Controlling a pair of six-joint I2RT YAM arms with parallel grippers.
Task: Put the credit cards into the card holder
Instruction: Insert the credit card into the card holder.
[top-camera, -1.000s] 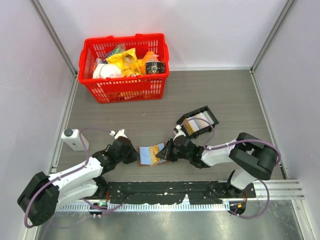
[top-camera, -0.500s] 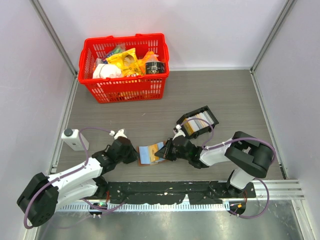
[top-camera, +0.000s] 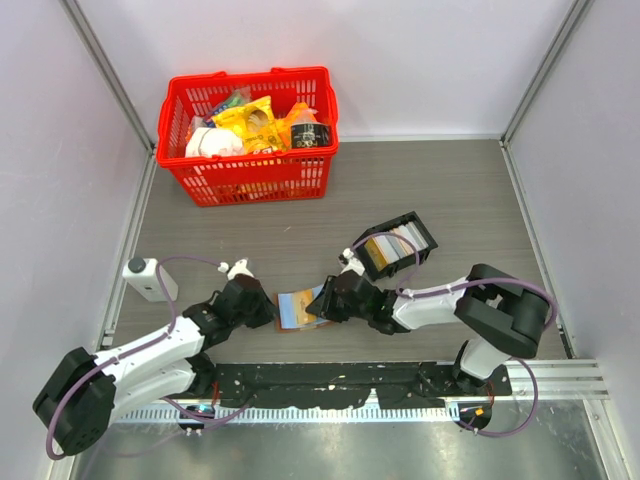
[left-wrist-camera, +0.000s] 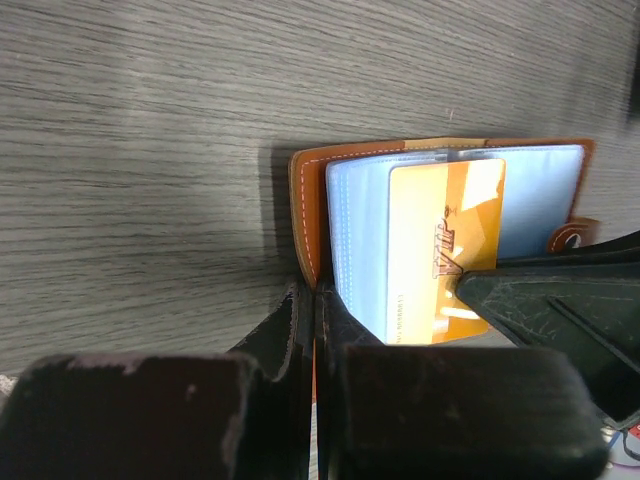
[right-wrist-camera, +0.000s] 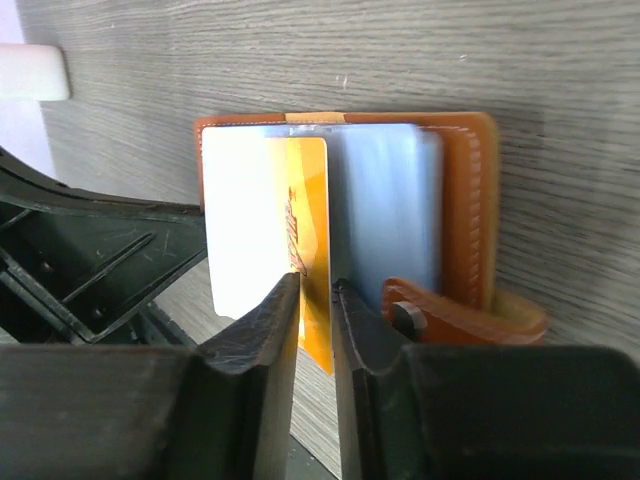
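Observation:
The card holder (top-camera: 297, 309) lies open on the table between my arms, brown leather with light-blue sleeves; it also shows in the left wrist view (left-wrist-camera: 305, 200) and the right wrist view (right-wrist-camera: 470, 190). My left gripper (top-camera: 268, 311) is shut on its left leather edge, seen at the gripper (left-wrist-camera: 318, 305). My right gripper (top-camera: 325, 303) is shut on a yellow-orange credit card (right-wrist-camera: 308, 200), gripper (right-wrist-camera: 315, 295), which lies partly inside a sleeve (left-wrist-camera: 445, 245). The snap tab (right-wrist-camera: 455, 312) sticks out to the right. More credit cards (top-camera: 392, 246) stand in a black tray (top-camera: 418, 228).
A red basket (top-camera: 250, 135) full of packaged goods stands at the back left. A small white device (top-camera: 147, 277) with a cable lies at the left edge. Grey walls close in the table on three sides.
My right gripper has moved a little left toward the card holder with the yellow-orange card. My left gripper has stayed on the holder's edge.

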